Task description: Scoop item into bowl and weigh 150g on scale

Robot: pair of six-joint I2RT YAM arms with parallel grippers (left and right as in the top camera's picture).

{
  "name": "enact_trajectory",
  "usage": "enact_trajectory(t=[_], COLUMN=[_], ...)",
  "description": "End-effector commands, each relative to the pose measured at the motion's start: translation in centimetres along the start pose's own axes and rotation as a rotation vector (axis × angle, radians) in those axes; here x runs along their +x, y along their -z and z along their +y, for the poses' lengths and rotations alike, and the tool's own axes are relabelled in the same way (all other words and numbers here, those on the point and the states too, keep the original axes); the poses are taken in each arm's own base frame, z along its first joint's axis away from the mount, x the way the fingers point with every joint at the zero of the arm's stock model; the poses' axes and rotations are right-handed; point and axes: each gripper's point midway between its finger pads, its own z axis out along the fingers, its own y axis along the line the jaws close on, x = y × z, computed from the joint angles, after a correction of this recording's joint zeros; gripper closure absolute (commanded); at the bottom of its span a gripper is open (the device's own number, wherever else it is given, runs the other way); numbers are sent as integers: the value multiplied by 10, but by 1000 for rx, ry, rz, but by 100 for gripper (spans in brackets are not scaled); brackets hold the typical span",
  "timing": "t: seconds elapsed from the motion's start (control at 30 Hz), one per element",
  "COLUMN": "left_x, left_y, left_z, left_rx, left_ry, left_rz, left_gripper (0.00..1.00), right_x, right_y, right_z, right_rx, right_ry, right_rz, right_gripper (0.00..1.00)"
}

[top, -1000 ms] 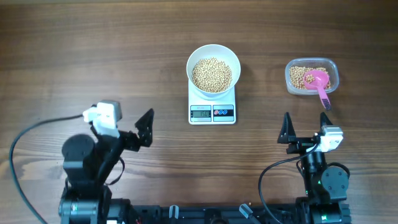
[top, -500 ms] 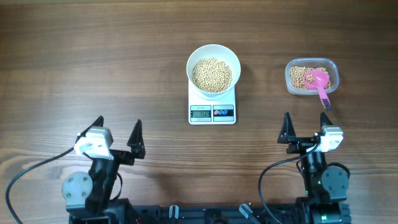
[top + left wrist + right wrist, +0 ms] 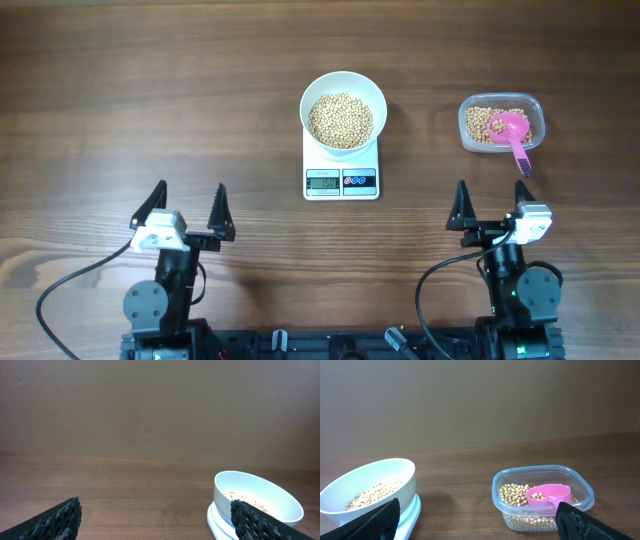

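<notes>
The white bowl stands on the small white scale at the table's middle, with a heap of tan beans in it. More beans lie in a clear plastic tub to the right, and a pink scoop rests in that tub. My left gripper is open and empty at the near left. My right gripper is open and empty at the near right, just short of the tub. The left wrist view shows the bowl beyond the right finger. In the right wrist view the tub and scoop lie ahead.
The scale's display and two buttons face the near edge. Bare wooden table stretches left of the scale and between the scale and the tub. A plain wall rises behind the table in both wrist views.
My left arm has swung back from a tilted pose and now points straight ahead at the near left, its jaws open throughout. The right arm, bowl, scale and tub have not moved.
</notes>
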Motion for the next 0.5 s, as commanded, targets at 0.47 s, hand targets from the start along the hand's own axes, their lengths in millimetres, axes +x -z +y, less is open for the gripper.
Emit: enact_trajectory(t=[0.47], left_x=[33], left_y=[7], left_z=[42], left_rx=[-257], left_ry=[23], left_rz=[104], left_gripper=[0], right_x=[-3], right_y=[1], right_z=[-2], right_rx=[13], right_ry=[17], right_rz=[-13], right_gripper=[0])
